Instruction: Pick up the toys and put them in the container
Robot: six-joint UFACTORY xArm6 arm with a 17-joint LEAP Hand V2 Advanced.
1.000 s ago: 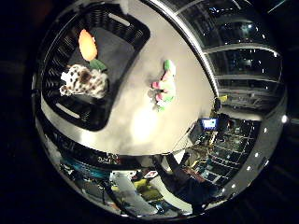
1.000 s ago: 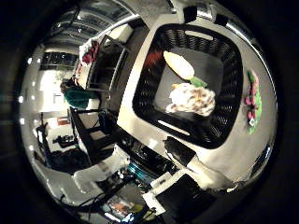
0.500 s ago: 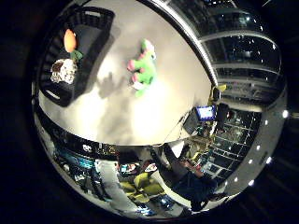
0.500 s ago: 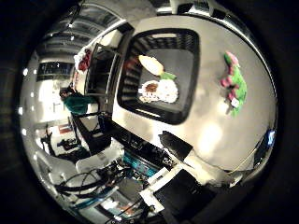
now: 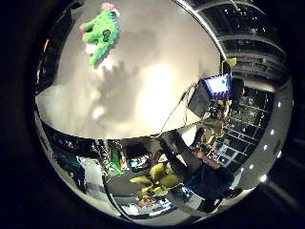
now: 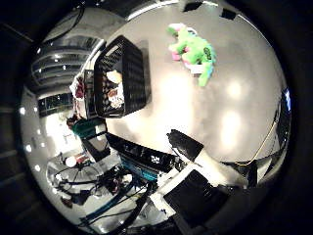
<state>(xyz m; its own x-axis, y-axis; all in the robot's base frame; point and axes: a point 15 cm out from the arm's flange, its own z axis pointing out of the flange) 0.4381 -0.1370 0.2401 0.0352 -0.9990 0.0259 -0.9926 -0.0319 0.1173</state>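
A green plush toy (image 6: 193, 51) with pink trim lies on the pale table (image 6: 195, 117), well apart from the palm. To its side stands the black mesh container (image 6: 131, 78). Inside it rest a yellowish toy (image 6: 115, 76) and a spotted white toy (image 6: 116, 99). Black and white parts of my hand and arm (image 6: 195, 191) show at the view's edge. Nothing is held in front of the palm. The hand's shadow falls on the table beside the green toy (image 5: 100, 31).
The table's edge (image 5: 95, 136) curves just past the bright patch. A black box with a lit screen (image 5: 209, 93) stands at the table's far corner. Shelves, chairs and equipment fill the room beyond.
The views have swung away from above the container and across the table. The container now sits off to one side and the green toy appears larger. No toy has moved.
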